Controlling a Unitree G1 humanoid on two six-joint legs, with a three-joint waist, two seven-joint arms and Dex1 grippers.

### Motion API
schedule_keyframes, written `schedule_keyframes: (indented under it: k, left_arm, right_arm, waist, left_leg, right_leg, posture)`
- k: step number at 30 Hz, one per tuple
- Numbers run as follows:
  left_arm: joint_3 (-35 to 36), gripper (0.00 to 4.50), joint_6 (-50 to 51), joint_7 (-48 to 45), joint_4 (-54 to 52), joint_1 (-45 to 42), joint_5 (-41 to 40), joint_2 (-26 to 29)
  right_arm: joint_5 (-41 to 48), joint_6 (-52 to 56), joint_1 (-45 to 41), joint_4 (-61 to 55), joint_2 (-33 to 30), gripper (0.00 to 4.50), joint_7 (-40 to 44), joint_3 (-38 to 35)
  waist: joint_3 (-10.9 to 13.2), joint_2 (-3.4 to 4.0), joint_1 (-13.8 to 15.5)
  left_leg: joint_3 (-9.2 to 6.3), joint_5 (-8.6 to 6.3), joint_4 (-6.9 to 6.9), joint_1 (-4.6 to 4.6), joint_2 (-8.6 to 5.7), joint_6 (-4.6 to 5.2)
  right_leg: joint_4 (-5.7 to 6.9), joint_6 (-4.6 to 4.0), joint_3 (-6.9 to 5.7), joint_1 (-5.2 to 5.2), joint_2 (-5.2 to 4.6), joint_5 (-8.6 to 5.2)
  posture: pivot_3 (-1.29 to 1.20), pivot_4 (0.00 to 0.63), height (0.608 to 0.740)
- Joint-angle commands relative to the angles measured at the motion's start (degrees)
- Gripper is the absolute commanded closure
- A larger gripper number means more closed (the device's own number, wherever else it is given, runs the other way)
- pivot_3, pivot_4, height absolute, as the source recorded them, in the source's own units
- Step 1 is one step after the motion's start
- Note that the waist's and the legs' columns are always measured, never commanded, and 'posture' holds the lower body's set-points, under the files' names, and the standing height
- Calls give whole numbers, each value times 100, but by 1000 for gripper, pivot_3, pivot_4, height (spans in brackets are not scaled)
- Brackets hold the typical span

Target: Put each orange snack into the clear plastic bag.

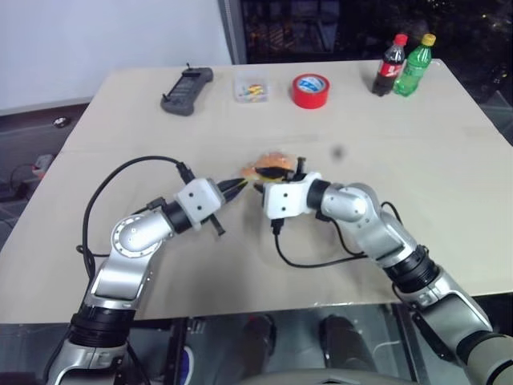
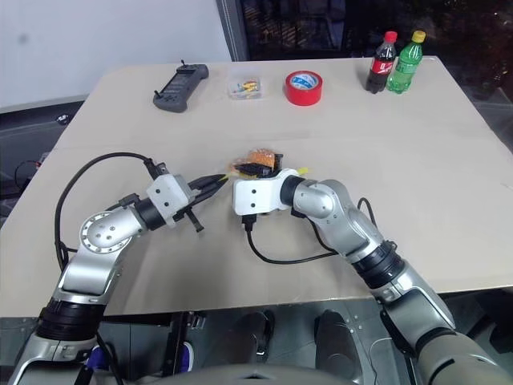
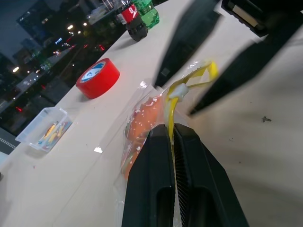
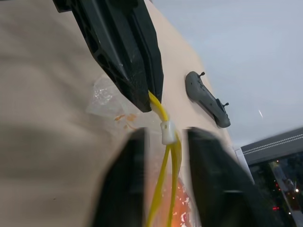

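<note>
Left gripper (image 3: 173, 135) is pinching the clear plastic bag (image 3: 142, 118) by its yellow seal strip. Right gripper (image 4: 163, 142), facing it, is straddling that strip, jaws apart. Orange snacks (image 3: 144, 125) are sitting inside the bag, just past the left fingertips.

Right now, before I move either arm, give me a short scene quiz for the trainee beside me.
1. True or false: the left gripper is shut on the yellow seal strip of the clear plastic bag.
2. Which thing sits nearest the red tape roll? A: the small clear box of coloured bits. B: the green plastic bottle. C: the black handheld controller.
3. Where does the orange speckled snack lie?

Key: 1 true. 2 A. 3 inside the clear plastic bag.
</note>
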Motion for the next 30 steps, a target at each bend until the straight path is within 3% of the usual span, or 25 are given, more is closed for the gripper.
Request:
schedule_keyframes:
  k: [1,15,20,30]
  left_arm:
    - [116,4500,-8,18,-259,-73,-90,3]
    - [198,4500,109,71,-317,-57,-272,-106]
    - [859,4500,-31,209,-149,-350,-810,-161]
    - [1019,4500,-10,123,292,-694,-936,-97]
  right_arm:
    - [-13,-142,-131,-125,50,4434,-73,-139]
    - [-94,-175,-97,-79,48,4434,-129,-221]
    - [-155,235,-43,159,-608,4434,-309,-957]
    - [-182,613,-164,660,-1431,4434,-578,-1668]
  waist:
    - [0,0,2]
    - [0,0,1]
    - [0,0,31]
    - [0,0,2]
  left_leg:
    - [0,0,0,0,0,0]
    - [0,0,-1,0,0,-1]
    - [-2,0,0,-1,0,-1]
    - [6,2,-6,-3,0,-4]
  right_leg:
    - [0,0,0,0,0,0]
    - [0,0,0,0,0,0]
    - [-1,0,-2,0,0,0]
    - [-3,-1,4,0,-1,0]
  posture:
    - [0,150,740]
    - [0,150,740]
    - [0,150,740]
    - [0,150,740]
